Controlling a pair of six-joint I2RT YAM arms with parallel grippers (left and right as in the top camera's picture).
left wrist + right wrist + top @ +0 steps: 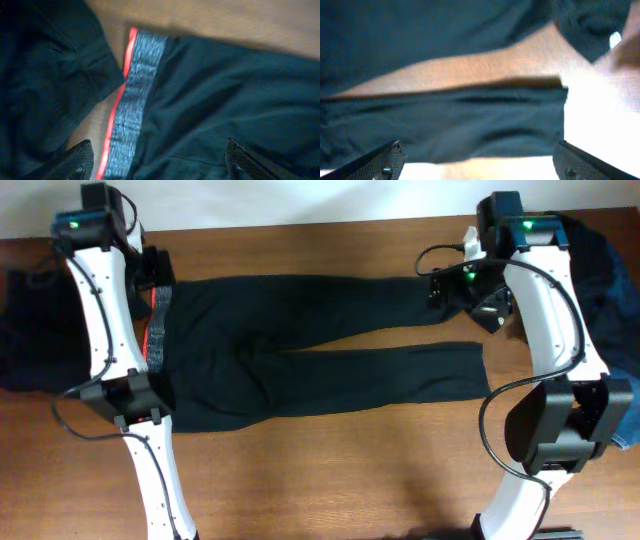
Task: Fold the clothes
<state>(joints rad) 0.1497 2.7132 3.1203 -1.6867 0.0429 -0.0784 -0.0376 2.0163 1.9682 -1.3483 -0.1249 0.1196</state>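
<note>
"Left wrist view first: how does your left end effector [157, 152] stand?"

"Unclenched. My two fingers [80, 157] are wide apart with nothing gripped between them, above the trousers [300, 350] just beside their red-and-grey waistband [140, 90]."

"And around that?"

"The waistband lies toward the left edge of the worktop [330, 470], running from far to near. Seen from overhead, my left arm crosses above it. Close beside it, at the left edge, lies a heap of dark garments [30, 330]; some bare wood shows between the two."

"Your right end effector [477, 150]?"

"Unclenched too, fingers spread, holding nothing. It hangs over the cuff [552, 117] of the nearer leg, toward the right edge."

"How do the trousers lie?"

"Flat, stretched from left to right, both legs out and parted by a narrow wedge of bare wood. Blue denim jeans [605, 270] sit bunched in the far right corner, apart from the trousers."
</note>
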